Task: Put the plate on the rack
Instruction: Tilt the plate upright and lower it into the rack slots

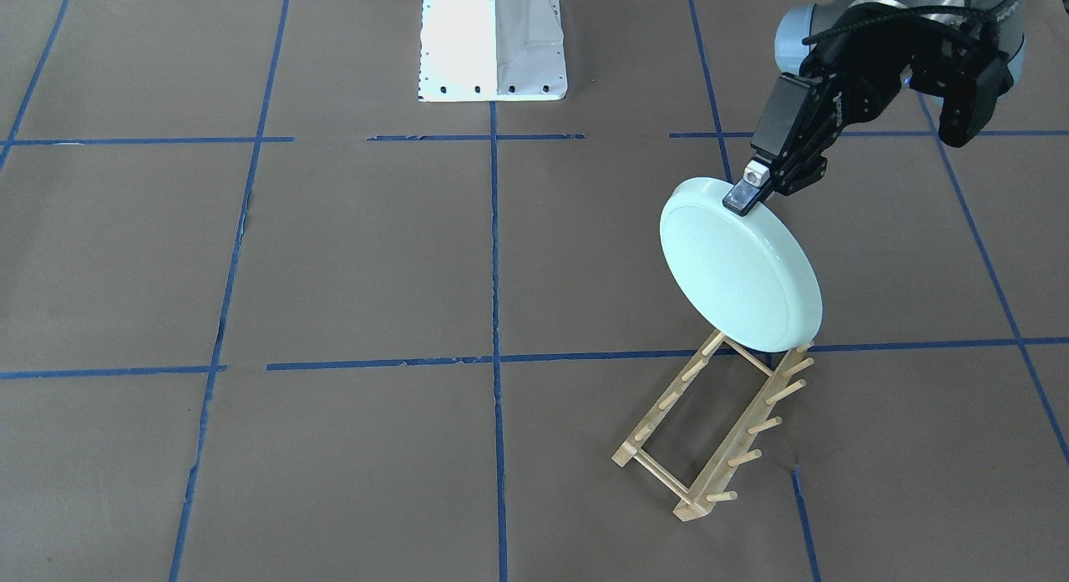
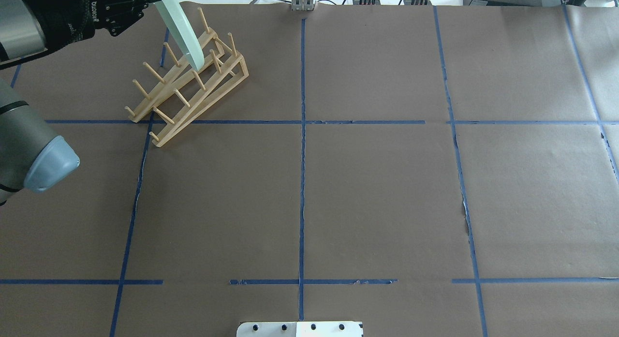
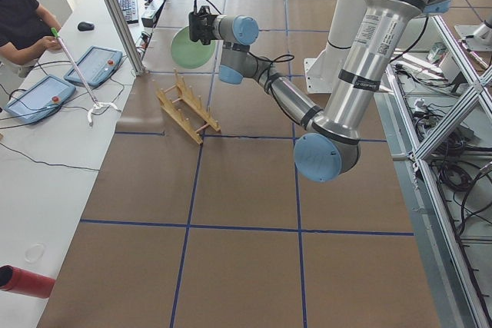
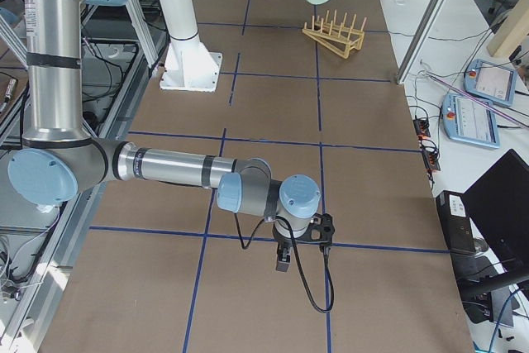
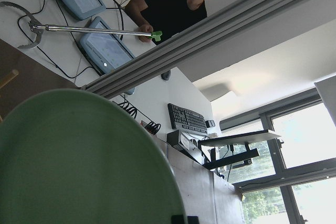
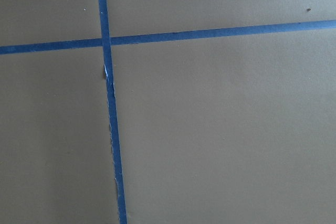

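Left fingers [image 1: 746, 196] pinch the plate [image 1: 735, 273] by its rim, upright over the rack [image 1: 710, 423], ready for slotting. Right fingers [image 4: 283, 265]: open, empty.

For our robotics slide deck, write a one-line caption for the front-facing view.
Left gripper holds the mint-green plate by its rim, tilted on edge, over one end of the wooden rack.

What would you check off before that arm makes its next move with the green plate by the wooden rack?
1. Left gripper shut on the plate's rim: ok.
2. Plate held on edge, close to the rack: ok.
3. Plate's lower edge lined up between pegs: cannot tell.
4. Rack holds no other dishes: ok.
5. Right arm far from the rack: ok.
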{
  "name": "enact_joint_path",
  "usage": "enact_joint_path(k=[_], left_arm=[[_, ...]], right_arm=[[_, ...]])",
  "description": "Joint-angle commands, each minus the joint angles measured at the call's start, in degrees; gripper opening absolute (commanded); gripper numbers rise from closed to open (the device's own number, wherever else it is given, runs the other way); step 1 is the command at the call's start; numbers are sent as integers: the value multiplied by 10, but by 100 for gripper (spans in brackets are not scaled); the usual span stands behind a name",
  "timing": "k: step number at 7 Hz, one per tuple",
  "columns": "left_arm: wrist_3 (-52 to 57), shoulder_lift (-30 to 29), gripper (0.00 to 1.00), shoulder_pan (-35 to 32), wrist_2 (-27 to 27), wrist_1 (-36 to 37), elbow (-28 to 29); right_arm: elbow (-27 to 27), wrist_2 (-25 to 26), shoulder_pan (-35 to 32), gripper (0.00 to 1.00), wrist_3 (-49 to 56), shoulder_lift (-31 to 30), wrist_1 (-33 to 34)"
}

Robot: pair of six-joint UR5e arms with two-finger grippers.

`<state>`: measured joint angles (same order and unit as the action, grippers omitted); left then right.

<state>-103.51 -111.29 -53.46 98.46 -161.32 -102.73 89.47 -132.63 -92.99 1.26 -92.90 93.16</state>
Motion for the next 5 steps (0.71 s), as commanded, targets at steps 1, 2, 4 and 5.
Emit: enact_joint_path(k=[1,2,4,5], left_arm=[[-24,-43,0,1,-51,-65,96],[-25,-64,0,1,-76,-63,130],[-26,-89,0,0,-98,-60,176],[-54,-102,0,0,-120,-58,191]], right_arm=[[0,0,0,100,0,-1,0],[0,0,0,100,1,0,0],[0,0,0,100,1,0,0],[0,0,0,100,0,0,0]])
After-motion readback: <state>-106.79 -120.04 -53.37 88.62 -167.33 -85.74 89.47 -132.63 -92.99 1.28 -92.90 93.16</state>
